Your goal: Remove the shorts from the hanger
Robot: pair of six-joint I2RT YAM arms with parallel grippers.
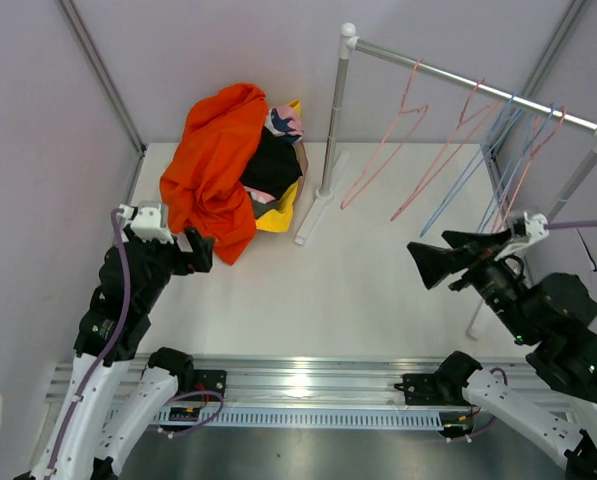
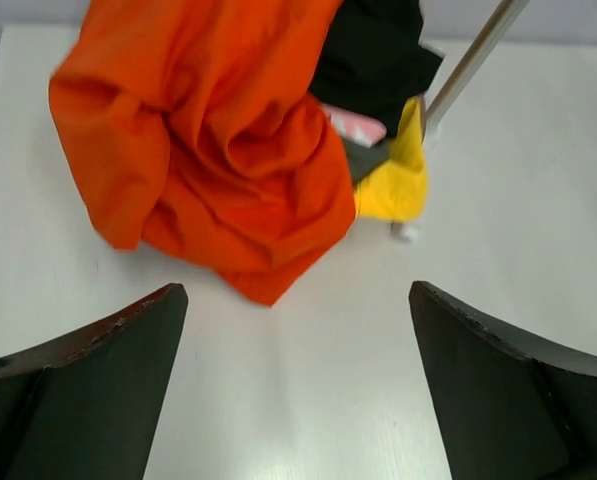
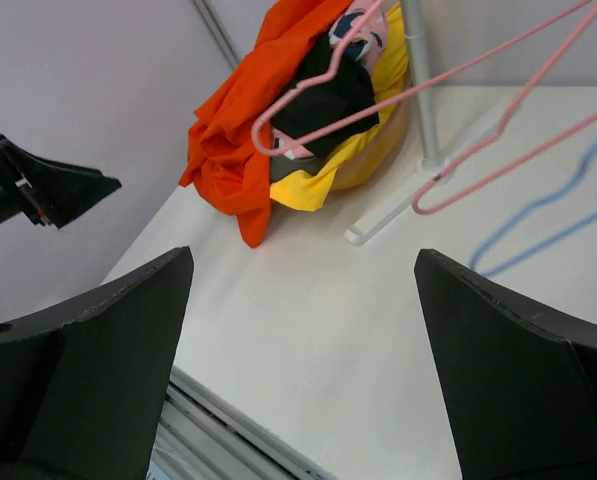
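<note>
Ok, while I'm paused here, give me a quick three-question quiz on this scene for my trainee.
1. Multiple choice: seen from the top camera, which colour takes up most of the pile at the back left of the table? A yellow, B orange, C black.
2. True or false: at least one of the hangers on the rail carries a garment.
3. Fill in: both arms' jaws are ____ and hold nothing.

Key
1. B: the orange shorts cover most of the pile.
2. False: every hanger is bare.
3. open
</note>
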